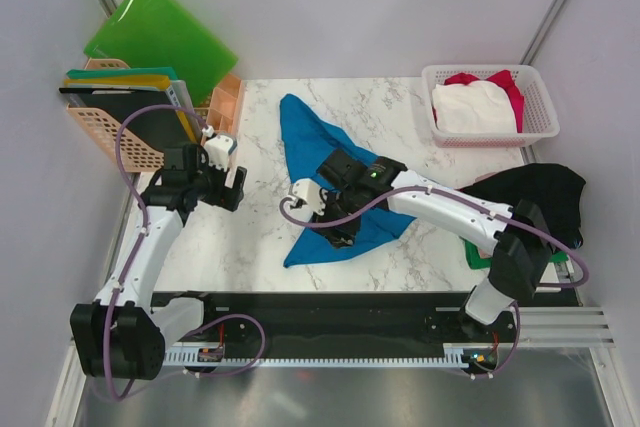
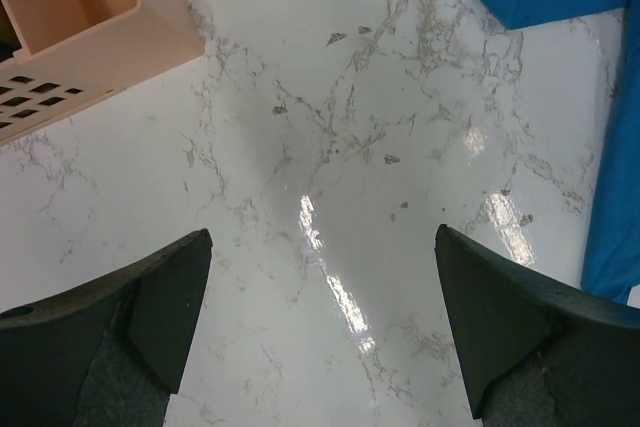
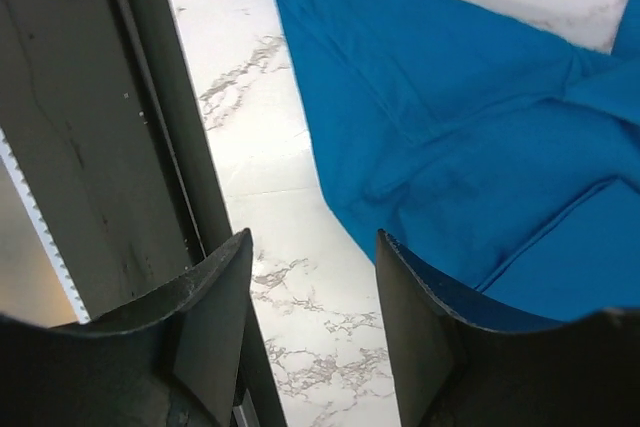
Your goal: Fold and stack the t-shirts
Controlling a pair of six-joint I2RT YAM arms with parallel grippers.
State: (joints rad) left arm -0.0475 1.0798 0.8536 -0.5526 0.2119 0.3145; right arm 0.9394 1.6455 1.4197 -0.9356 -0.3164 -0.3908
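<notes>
Two grippers, one blue t-shirt (image 1: pixel 305 132), crumpled mid-counter (image 1: pixel 250 237).
I see the left gripper (image 2: pixel 320 327) spread wide over marble; the right gripper (image 3: pixel 310 337) is parted, holding nothing, at the t-shirt's edge.

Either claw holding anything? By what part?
Nothing: left claw open above bare table; right claw open at the blue shirt edge, no cloth inside it.

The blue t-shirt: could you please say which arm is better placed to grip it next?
Probably the right: the right gripper hangs open over the blue t-shirt, while the left gripper hovers over the table beside it.
</notes>
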